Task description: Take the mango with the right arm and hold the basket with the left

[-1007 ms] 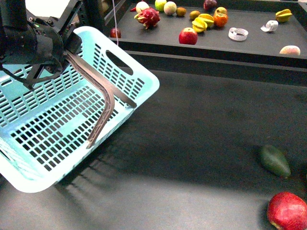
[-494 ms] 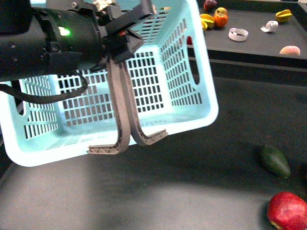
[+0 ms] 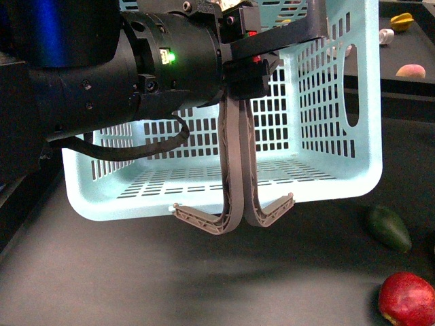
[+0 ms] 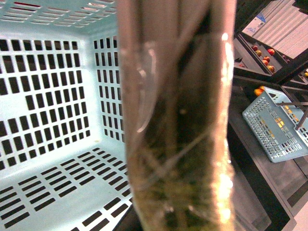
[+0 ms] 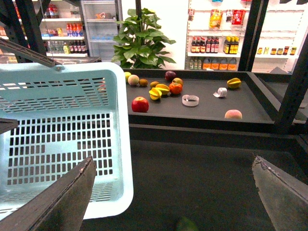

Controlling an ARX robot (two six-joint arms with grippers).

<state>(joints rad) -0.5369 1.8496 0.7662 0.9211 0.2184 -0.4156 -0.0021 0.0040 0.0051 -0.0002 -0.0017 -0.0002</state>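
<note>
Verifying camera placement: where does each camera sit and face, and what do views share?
Front: on the body, facing forward over the dark table; left arm fills upper left, fingers shut on the handles of the basket.
Left wrist: on the left wrist, looking along the handles into the basket; no arm part discernible.
Right wrist: on the right wrist, facing the fruit shelf; its two fingers show, spread open.
Shared: all see the basket; front and right wrist see the pale pink fruit.

No text, brand or number can be read in any view. The far bottles [image 5: 211, 45] and the packets [image 5: 217, 18] above them carry labels, but these are too small and blurred to read.
</note>
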